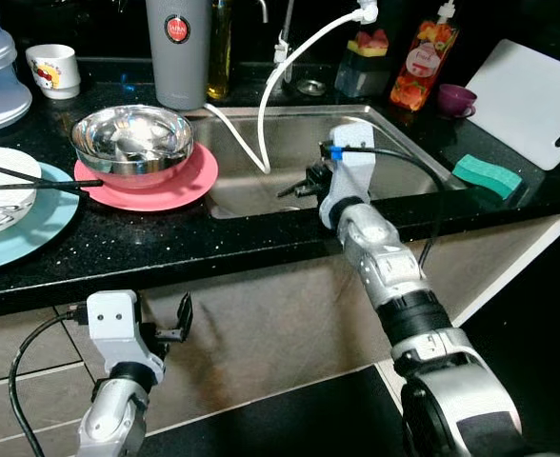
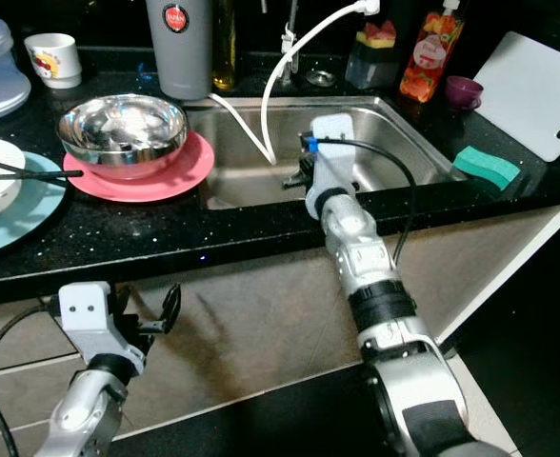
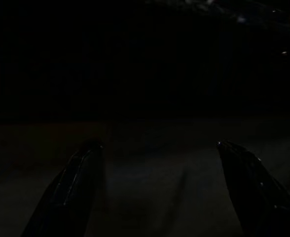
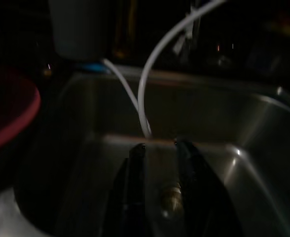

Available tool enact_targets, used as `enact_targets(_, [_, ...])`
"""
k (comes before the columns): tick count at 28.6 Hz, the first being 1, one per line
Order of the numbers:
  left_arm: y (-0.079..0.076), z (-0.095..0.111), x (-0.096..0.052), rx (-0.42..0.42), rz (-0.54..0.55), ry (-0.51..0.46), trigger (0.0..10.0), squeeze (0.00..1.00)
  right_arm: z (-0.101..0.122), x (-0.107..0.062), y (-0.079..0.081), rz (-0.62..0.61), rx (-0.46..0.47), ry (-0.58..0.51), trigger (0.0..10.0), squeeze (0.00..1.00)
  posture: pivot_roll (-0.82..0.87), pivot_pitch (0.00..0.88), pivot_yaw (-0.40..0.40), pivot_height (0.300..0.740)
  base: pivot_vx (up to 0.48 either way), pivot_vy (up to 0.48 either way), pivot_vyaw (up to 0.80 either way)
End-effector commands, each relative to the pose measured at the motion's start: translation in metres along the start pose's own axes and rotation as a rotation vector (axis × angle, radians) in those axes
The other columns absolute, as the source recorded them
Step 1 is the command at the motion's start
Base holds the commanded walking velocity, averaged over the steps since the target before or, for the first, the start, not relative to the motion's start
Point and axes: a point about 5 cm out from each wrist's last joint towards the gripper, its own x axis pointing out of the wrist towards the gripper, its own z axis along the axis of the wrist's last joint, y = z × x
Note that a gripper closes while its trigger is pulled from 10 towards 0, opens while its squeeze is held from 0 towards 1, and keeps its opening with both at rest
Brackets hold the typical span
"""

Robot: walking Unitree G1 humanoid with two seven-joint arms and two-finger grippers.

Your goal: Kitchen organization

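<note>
The right gripper (image 1: 304, 183) reaches into the stainless steel sink (image 1: 394, 133), jaws narrow with nothing between them. The left gripper (image 1: 177, 319) hangs below the black speckled surface (image 1: 166, 243), jaws wide. Much seems left: the shiny steel bowl (image 1: 132, 133) on its pink plate (image 1: 180, 186) still waits beside the sink.
</note>
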Motion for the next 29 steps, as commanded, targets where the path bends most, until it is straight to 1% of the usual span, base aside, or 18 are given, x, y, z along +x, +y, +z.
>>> enact_targets(1, [0.0, -0.005, 0.0, 0.007, 0.003, 0.021, 10.0, 0.0, 0.001, 0.0, -0.003, -0.022, 0.016, -0.021, 10.0, 1.0, 0.24, 0.0, -0.102, 0.74, 0.0, 0.0, 0.0])
enact_targets(3, [0.0, -0.005, 0.001, 0.008, 0.006, 0.02, 10.0, 0.0, 0.007, 0.001, -0.004, -0.036, 0.117, -0.057, 10.0, 1.0, 0.24, 0.0, -0.103, 0.74, 0.0, 0.0, 0.0])
enact_targets(4, [0.0, -0.005, 0.001, 0.009, 0.008, 0.019, 10.0, 0.0, 0.014, 0.002, -0.009, -0.074, 0.387, -0.078, 10.0, 1.0, 0.24, 0.0, -0.103, 0.74, 0.0, 0.0, 0.0])
enact_targets(5, [0.0, -0.005, 0.001, 0.009, 0.008, 0.019, 10.0, 0.0, 0.021, 0.002, -0.013, -0.08, 0.565, -0.113, 10.0, 0.0, 0.24, 0.0, -0.102, 0.74, 0.0, 0.0, 0.0])
enact_targets(6, [0.0, -0.005, 0.001, 0.009, 0.008, 0.018, 10.0, 0.0, 0.026, 0.001, -0.016, -0.079, 0.676, -0.141, 10.0, 0.0, 0.24, 0.0, -0.102, 0.74, 0.0, 0.0, 0.0])
enact_targets(7, [0.0, -0.005, 0.002, 0.009, 0.008, 0.018, 10.0, 0.0, 0.029, 0.001, -0.017, -0.076, 0.729, -0.16, 10.0, 0.0, 0.24, 0.0, -0.102, 0.74, 0.0, 0.0, 0.0])
enact_targets(8, [0.001, -0.005, 0.002, 0.01, 0.008, 0.018, 10.0, 0.0, 0.05, -0.003, -0.013, 0.049, 0.742, -0.264, 10.0, 0.0, 0.22, 0.0, -0.092, 0.74, 0.0, 0.0, 0.0])
enact_targets(9, [0.001, -0.005, 0.003, 0.01, 0.008, 0.017, 10.0, 0.0, 0.057, -0.007, -0.009, 0.112, 0.749, -0.305, 10.0, 0.0, 0.22, 0.0, -0.092, 0.74, 0.0, 0.0, 0.0])
enact_targets(11, [0.001, -0.005, 0.003, 0.01, 0.007, 0.017, 10.0, 0.0, 0.062, -0.01, -0.003, 0.174, 0.72, -0.322, 10.0, 0.0, 0.22, 0.0, -0.091, 0.74, 0.0, 0.0, 0.54])
enact_targets(14, [0.001, -0.005, 0.004, 0.01, 0.006, 0.017, 10.0, 0.0, 0.061, -0.011, 0.0, 0.193, 0.701, -0.315, 10.0, 0.0, 0.22, 0.0, -0.091, 0.74, 0.0, 0.0, 0.65])
enact_targets(16, [0.001, -0.005, 0.004, 0.013, 0.006, 0.016, 10.0, 0.0, 0.059, -0.011, 0.003, 0.201, 0.734, -0.312, 10.0, 0.0, 0.23, 0.0, -0.094, 0.74, 0.0, 0.0, 0.65])
enact_targets(17, [0.002, -0.005, 0.005, 0.014, 0.008, 0.016, 10.0, 0.0, 0.058, -0.012, 0.006, 0.212, 0.766, -0.299, 10.0, 0.0, 0.23, 0.0, -0.094, 0.74, 0.0, 0.0, 0.65])
enact_targets(20, [0.002, -0.005, 0.004, 0.016, 0.011, 0.017, 10.0, 0.0, 0.059, -0.012, 0.009, 0.231, 0.775, -0.296, 10.0, 0.0, 0.23, 0.0, -0.094, 0.74, 0.0, 0.0, 0.65])
enact_targets(23, [0.003, -0.005, 0.004, 0.019, 0.013, 0.017, 10.0, 0.0, 0.062, -0.014, 0.016, 0.28, 0.731, -0.298, 10.0, 0.0, 0.24, 0.0, -0.101, 0.74, 0.0, 0.0, 0.65])
enact_targets(26, [0.003, -0.005, 0.004, 0.019, 0.015, 0.016, 10.0, 0.0, 0.063, -0.014, 0.018, 0.291, 0.706, -0.297, 10.0, 0.0, 0.24, 0.0, -0.101, 0.74, 0.0, 0.0, 0.65])
enact_targets(27, [0.003, -0.005, 0.003, 0.019, 0.017, 0.015, 10.0, 0.0, 0.064, -0.013, 0.021, 0.306, 0.617, -0.284, 10.0, 0.0, 0.24, 0.0, -0.103, 0.74, 0.0, 0.0, 0.65])
enact_targets(28, [0.003, -0.005, 0.003, 0.02, 0.018, 0.015, 10.0, 0.0, 0.062, -0.012, 0.022, 0.305, 0.564, -0.265, 10.0, 0.0, 0.24, 0.0, -0.103, 0.74, 0.0, 0.0, 0.65])
enact_targets(29, [0.003, -0.005, 0.003, 0.02, 0.019, 0.015, 10.0, 0.0, 0.06, -0.011, 0.024, 0.298, 0.484, -0.25, 10.0, 0.0, 0.24, 0.0, -0.106, 0.74, 0.0, 0.0, 0.64])
